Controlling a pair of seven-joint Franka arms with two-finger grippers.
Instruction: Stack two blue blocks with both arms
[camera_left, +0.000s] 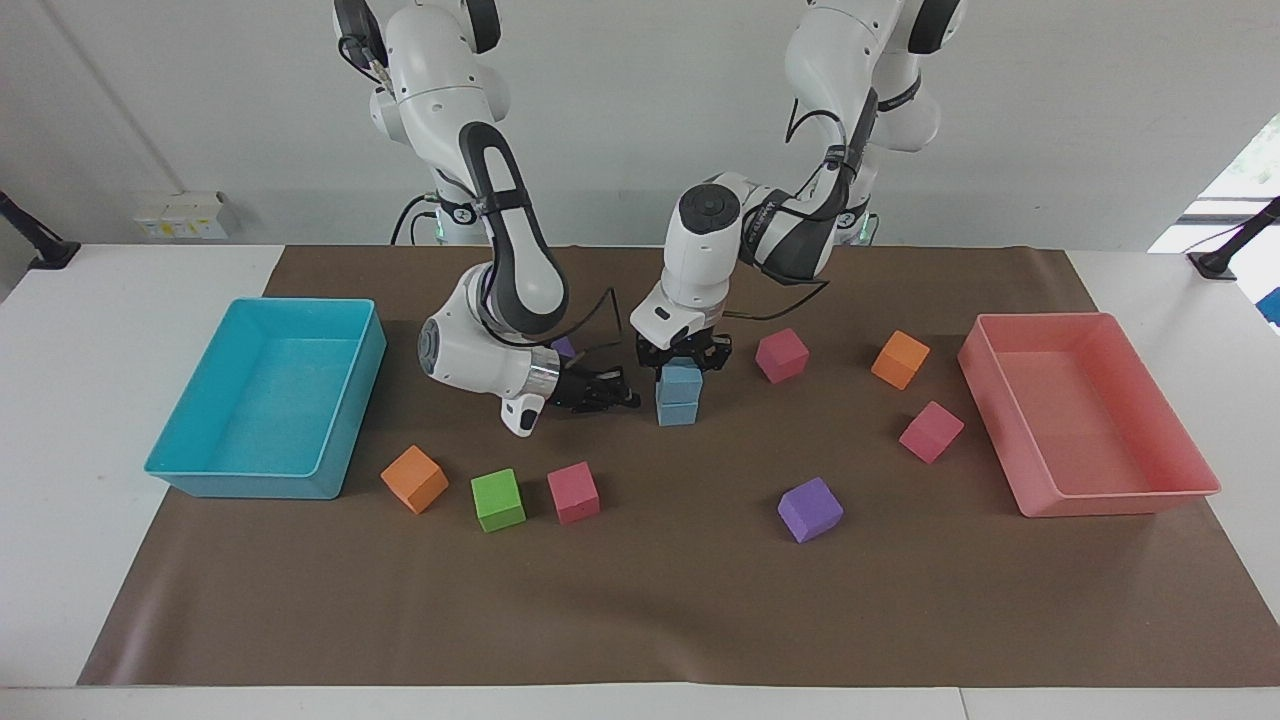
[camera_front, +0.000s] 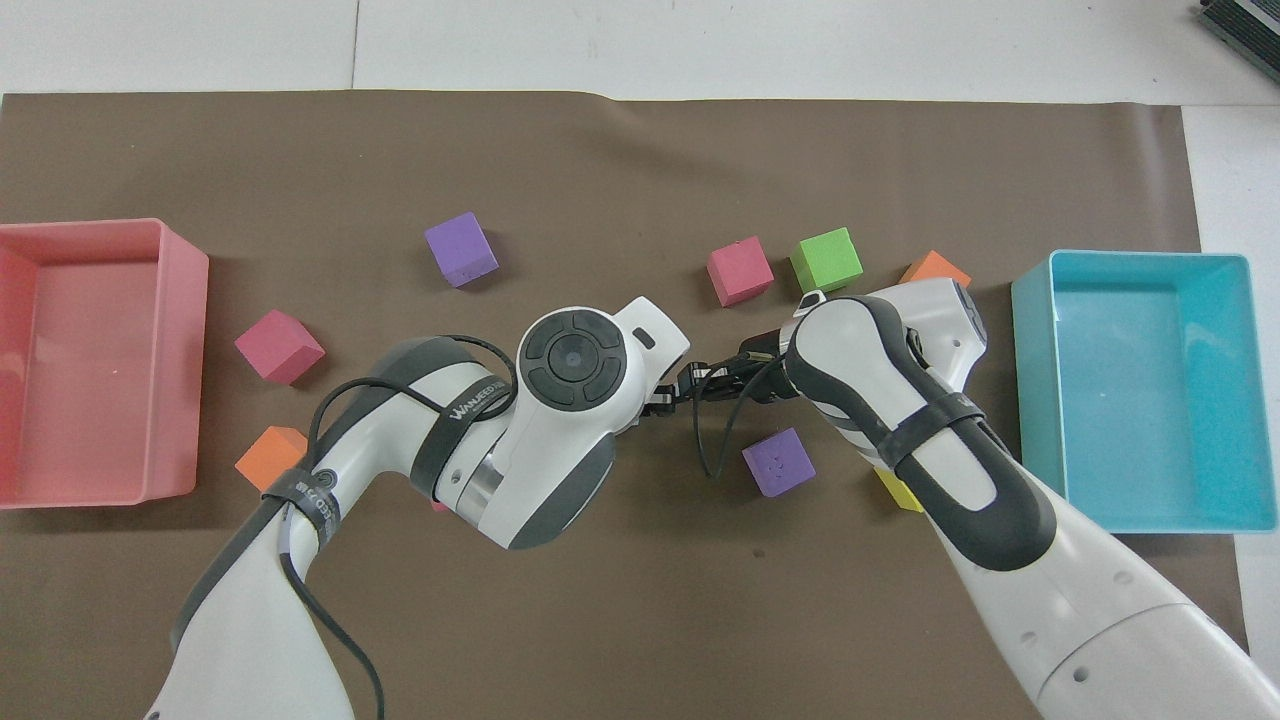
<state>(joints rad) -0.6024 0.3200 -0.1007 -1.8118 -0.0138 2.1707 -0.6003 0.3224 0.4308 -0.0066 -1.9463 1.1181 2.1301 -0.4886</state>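
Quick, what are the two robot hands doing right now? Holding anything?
Left gripper: down on the top blue block of the stack; grip cannot be told.
Right gripper: low beside the stack, holding nothing; fingers cannot be told.

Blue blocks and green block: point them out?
upper blue block (camera_left: 680, 382), facing view, its front face
lower blue block (camera_left: 677, 413), facing view, its front face
green block (camera_left: 498, 500), facing view, its front face
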